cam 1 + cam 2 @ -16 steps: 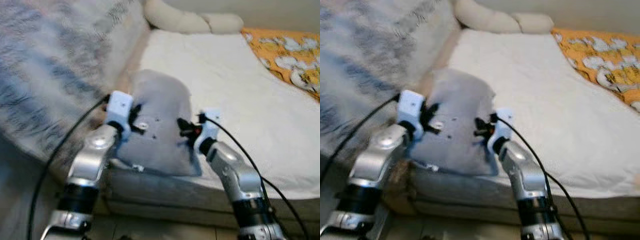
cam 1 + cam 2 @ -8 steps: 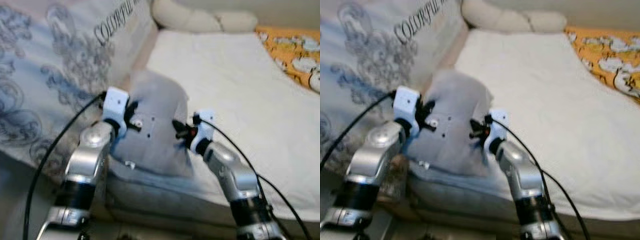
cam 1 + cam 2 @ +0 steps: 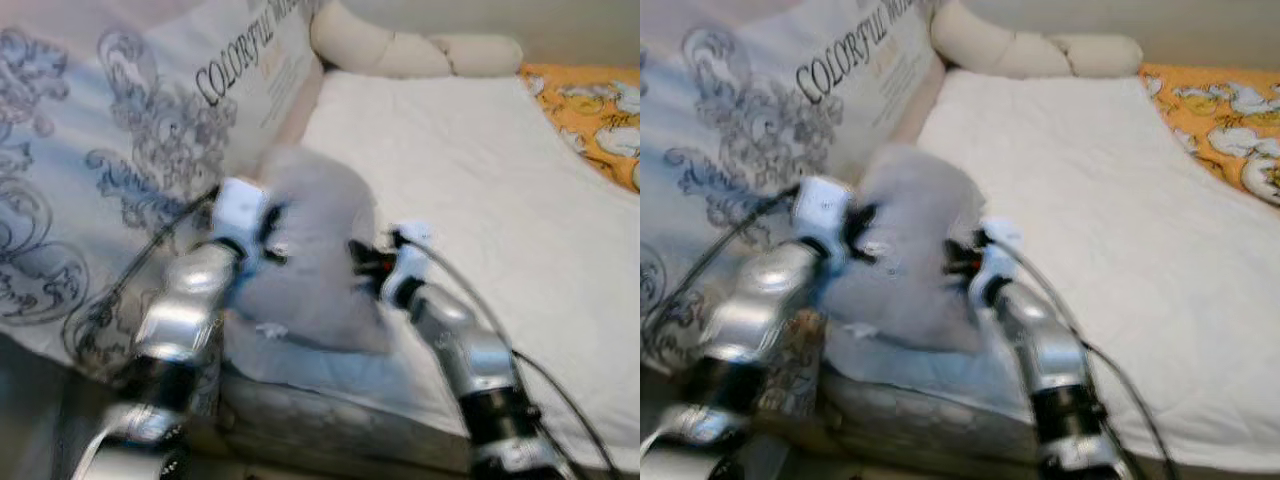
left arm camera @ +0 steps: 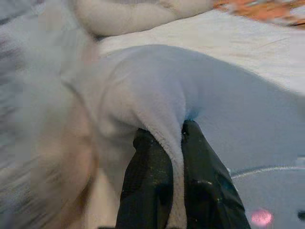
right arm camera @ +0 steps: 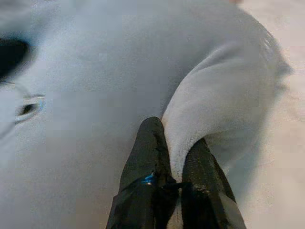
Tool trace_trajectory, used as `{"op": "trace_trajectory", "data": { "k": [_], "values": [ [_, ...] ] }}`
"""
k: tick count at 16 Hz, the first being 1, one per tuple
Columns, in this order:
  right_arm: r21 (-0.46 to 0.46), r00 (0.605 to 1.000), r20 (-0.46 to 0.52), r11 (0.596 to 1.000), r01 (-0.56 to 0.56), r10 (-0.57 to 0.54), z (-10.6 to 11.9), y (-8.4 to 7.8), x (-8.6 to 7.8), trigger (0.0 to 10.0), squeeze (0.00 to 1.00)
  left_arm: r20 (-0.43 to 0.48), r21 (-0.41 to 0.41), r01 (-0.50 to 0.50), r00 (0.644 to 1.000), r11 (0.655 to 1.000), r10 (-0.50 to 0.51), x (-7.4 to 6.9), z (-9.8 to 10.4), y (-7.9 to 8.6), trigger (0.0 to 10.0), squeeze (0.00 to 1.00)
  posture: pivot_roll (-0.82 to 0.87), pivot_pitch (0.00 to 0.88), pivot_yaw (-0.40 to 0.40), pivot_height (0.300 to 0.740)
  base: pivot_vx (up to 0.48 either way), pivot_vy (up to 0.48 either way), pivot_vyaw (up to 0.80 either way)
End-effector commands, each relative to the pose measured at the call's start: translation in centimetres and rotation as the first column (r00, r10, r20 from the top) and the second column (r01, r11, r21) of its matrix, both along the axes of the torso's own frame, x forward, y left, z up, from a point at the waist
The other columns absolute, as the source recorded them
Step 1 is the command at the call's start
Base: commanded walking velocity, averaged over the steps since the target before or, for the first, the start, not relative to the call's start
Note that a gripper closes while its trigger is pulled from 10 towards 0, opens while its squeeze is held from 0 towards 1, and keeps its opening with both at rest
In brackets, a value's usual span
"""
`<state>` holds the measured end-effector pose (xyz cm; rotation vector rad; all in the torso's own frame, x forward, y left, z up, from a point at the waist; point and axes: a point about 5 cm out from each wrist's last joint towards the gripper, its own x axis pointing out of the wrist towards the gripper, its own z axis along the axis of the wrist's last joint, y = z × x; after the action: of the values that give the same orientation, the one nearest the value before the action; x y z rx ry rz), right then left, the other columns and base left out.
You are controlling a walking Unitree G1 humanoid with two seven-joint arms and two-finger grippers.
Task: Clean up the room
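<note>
A pale grey plush cushion (image 3: 318, 250) is held up between my two arms, over the near edge of the white bed (image 3: 480, 190). My left gripper (image 4: 172, 143) is shut on a fold of the grey cushion (image 4: 157, 90) at its left side. My right gripper (image 5: 177, 143) is shut on another fold of the cushion (image 5: 214, 100) at its right side. In the eye views the left gripper (image 3: 268, 225) sits higher than the right gripper (image 3: 368, 262), the cushion hanging between them.
A large white pillow with grey ornaments and the word "COLORFUL" (image 3: 130, 160) lies at the left. A cream bolster (image 3: 400, 50) lies along the head of the bed. An orange patterned blanket (image 3: 590, 110) covers the far right. The mattress edge (image 3: 330, 410) is just below my arms.
The view has shifted, bringing more of the printed pillow into sight at the left. Both grippers keep their hold on the grey cushion, and the arms are blurred with motion now.
</note>
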<state>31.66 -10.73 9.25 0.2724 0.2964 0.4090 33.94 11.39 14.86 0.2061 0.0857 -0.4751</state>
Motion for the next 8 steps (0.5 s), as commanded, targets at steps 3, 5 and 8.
{"op": "trace_trajectory", "data": {
  "k": [3, 5, 8],
  "values": [
    [0.045, 0.998, 0.055, 0.998, 0.039, -0.041, 0.7, 0.4, 1.3, 10.0, 1.00, 0.135, 0.099, 0.036, 0.990, 0.994, -0.050, 1.7, 1.8, -0.2, 10.0, 0.00, -0.06, 0.000, 0.029, 0.740, 0.000, 0.000, 0.00],
    [0.029, 0.996, 0.055, 0.998, 0.063, -0.065, 0.2, 0.0, 1.7, 10.0, 1.00, 0.167, 0.170, 0.039, 0.984, 0.985, -0.068, 3.1, 2.2, -0.5, 10.0, 0.00, -0.07, 0.000, 0.032, 0.740, 0.000, 0.000, 0.00],
    [0.018, 0.995, 0.064, 0.997, 0.076, -0.077, -0.1, -0.7, 1.8, 10.0, 1.00, 0.205, 0.226, 0.028, 0.976, 0.974, -0.076, 4.6, 3.0, -1.2, 10.0, 0.00, -0.09, 0.000, 0.042, 0.740, 0.000, 0.000, 0.00]
  ]
}}
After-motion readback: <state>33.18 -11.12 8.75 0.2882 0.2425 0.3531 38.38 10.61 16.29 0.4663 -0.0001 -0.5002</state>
